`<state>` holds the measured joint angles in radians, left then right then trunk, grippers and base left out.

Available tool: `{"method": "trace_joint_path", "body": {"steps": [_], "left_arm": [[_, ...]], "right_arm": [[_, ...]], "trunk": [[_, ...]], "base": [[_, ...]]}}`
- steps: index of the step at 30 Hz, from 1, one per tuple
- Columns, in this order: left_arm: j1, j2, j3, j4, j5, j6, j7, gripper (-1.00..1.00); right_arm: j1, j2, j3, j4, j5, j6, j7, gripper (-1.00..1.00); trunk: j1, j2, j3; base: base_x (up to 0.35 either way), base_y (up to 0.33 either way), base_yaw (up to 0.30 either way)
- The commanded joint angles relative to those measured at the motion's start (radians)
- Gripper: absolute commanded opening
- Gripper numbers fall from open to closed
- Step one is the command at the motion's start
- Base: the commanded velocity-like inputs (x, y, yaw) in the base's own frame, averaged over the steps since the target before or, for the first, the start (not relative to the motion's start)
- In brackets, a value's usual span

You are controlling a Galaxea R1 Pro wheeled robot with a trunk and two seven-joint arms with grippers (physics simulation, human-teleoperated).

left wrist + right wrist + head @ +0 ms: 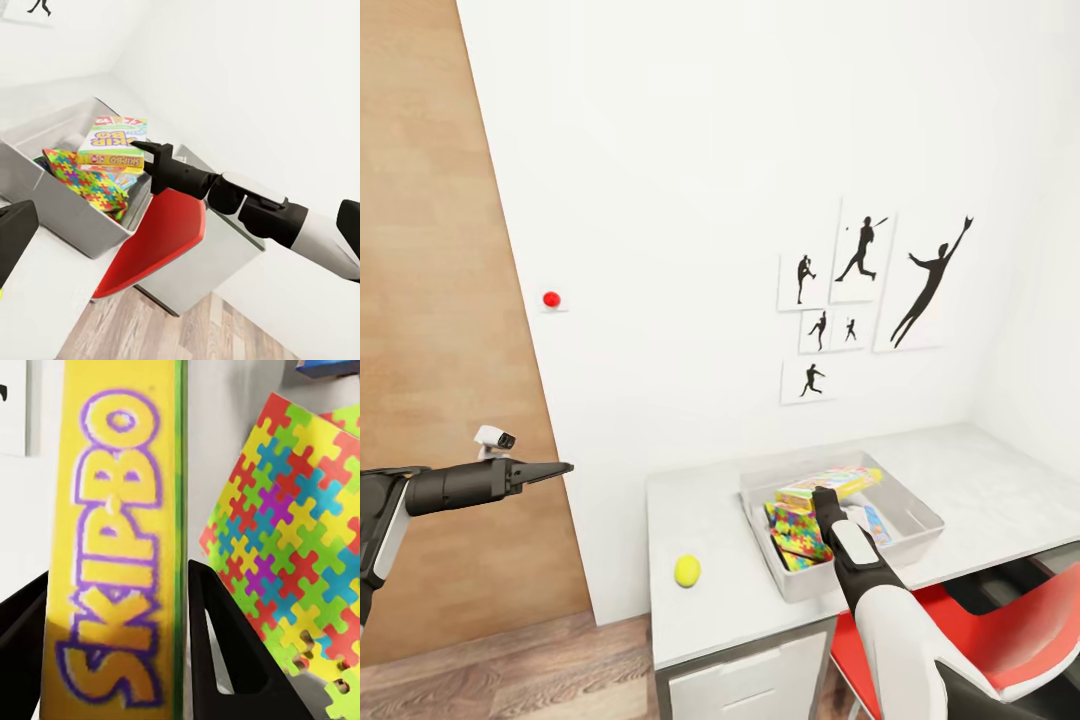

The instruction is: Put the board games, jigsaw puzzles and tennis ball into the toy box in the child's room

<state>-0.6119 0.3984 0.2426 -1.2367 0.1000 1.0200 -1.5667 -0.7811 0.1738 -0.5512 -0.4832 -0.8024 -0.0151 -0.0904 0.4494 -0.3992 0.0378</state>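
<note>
Right pincer (pixel 823 497) over toy box (pixel 920 515), fingers straddling the yellow Skip-Bo game (pixel 112 547) beside the jigsaw puzzle (pixel 800 530). Release seems next. Tennis ball (pixel 687 570) waits on counter (pixel 700 530); left pincer (pixel 555 468) idle, together.

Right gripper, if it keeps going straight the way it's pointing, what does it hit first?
Most likely the yellow Skip-Bo box, standing between the right gripper fingers in its wrist view. The jigsaw puzzle lies just beside that line. Both sit inside the toy box. Depth is hard to judge.
</note>
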Motion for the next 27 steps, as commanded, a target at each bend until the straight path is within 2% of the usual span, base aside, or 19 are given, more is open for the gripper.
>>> {"method": "trace_joint_path", "body": {"steps": [1, 14, 15, 27], "left_arm": [[0.000, 0.000, 0.000, 0.000, 0.000, 0.011, -0.004, 1.00], [0.000, 0.000, 0.000, 0.000, 0.000, 0.010, -0.004, 1.00], [0.000, 0.000, 0.000, 0.000, 0.000, 0.011, -0.004, 1.00], [0.000, 0.000, 0.000, 0.000, 0.000, 0.010, -0.004, 1.00]], "right_arm": [[-0.001, 0.001, -0.001, -0.002, -0.011, -0.002, -0.003, -1.00], [-0.001, 0.001, -0.001, -0.002, -0.011, -0.002, -0.004, -1.00], [-0.001, 0.001, -0.001, -0.001, -0.011, -0.002, -0.005, 1.00], [-0.001, 0.001, -0.001, -0.002, -0.012, -0.002, -0.004, 1.00]], "trunk": [[0.001, -0.001, 0.000], [0.001, -0.001, 0.000], [0.001, -0.001, 0.000], [0.001, -0.001, 0.000]], "base": [[0.123, 0.069, 0.000], [0.050, 0.009, 0.000], [0.006, 0.000, 0.000], [0.000, 0.000, 0.000]]}}
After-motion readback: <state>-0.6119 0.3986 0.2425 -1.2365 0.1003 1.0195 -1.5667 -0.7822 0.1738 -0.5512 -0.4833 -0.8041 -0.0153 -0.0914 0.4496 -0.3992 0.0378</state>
